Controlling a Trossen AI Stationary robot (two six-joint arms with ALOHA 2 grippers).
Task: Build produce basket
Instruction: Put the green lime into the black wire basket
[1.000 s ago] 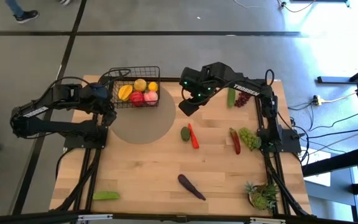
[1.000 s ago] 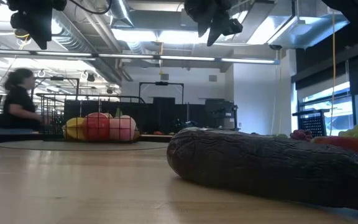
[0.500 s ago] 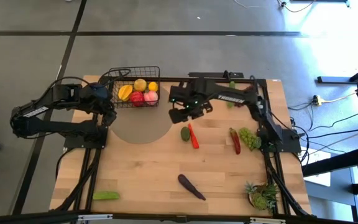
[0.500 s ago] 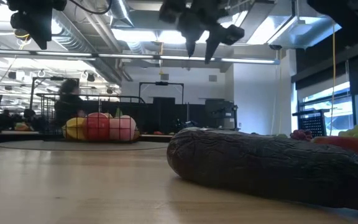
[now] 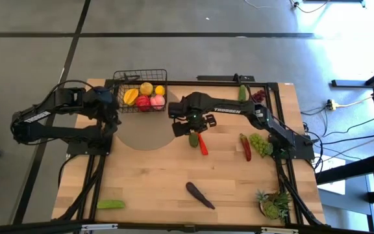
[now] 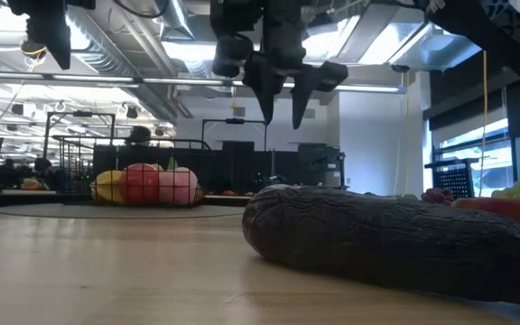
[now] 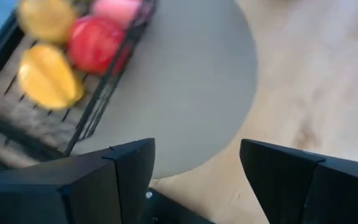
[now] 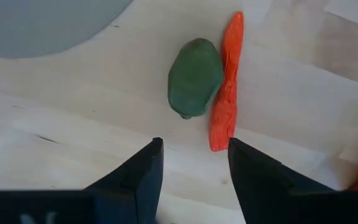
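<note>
The black wire basket (image 5: 140, 91) stands at the table's far side on the rim of a grey round mat (image 5: 149, 135). It holds an orange mango, a yellow lemon, a red apple and a pink peach (image 7: 95, 43). A dark green oval fruit (image 8: 194, 78) lies on the wood with a red-orange chili (image 8: 227, 109) against its side. My right gripper (image 5: 188, 125) hangs open above them, pointing down, just off the fruit on the basket's side, with nothing between its fingers (image 8: 146, 171). My left gripper (image 7: 197, 177) stands open above the mat near the basket.
A dark eggplant (image 5: 200, 194) lies near the front edge, a green cucumber (image 5: 111, 204) at the front left. Green grapes (image 5: 260, 143) and another red chili (image 5: 245, 147) lie at the right, a potted plant (image 5: 274, 203) at the front right, and a cucumber (image 5: 241, 99) at the far edge.
My right gripper has come down and toward the table's left and near side, from the far edge beside the basket to a place above the green fruit and chili. It has rolled about its own line on the way. Nothing on the table has moved.
</note>
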